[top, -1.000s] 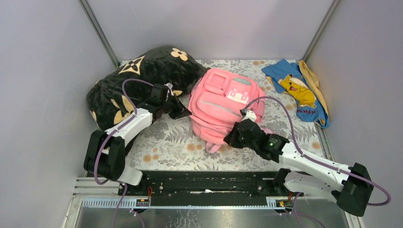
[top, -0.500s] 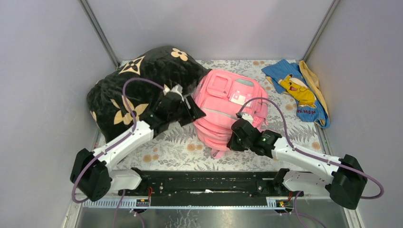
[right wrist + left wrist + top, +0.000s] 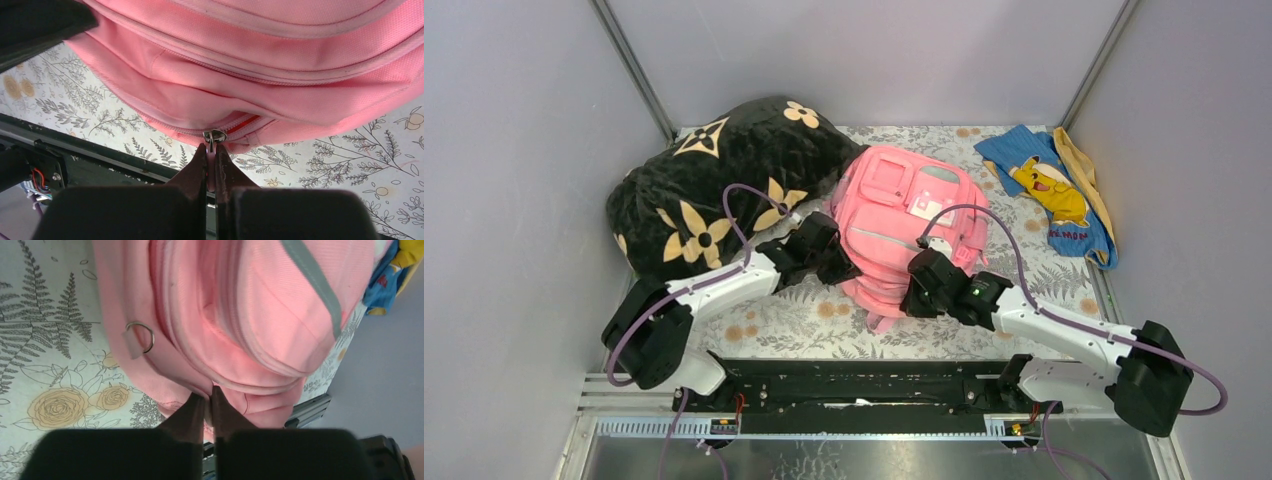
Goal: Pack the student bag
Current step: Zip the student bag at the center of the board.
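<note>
The pink student bag lies front-up on the floral mat, mid-table. My left gripper is at the bag's near left edge. In the left wrist view its jaws are pinched on a fold of the bag's pink fabric, close to a metal ring. My right gripper is at the bag's near bottom edge. In the right wrist view it is shut on the metal zip pull of the bag. A short orange gap shows in the zip beside the pull.
A black pillow with tan flowers lies against the bag's left side. A blue cloth with a yellow cartoon figure lies at the back right. Grey walls enclose the mat, and the black base rail runs along the near edge.
My left gripper let go of the bag's left edge, swung right to the bag's near left edge, then closed on its fabric. The right gripper moved down slightly, still holding the zip pull.
</note>
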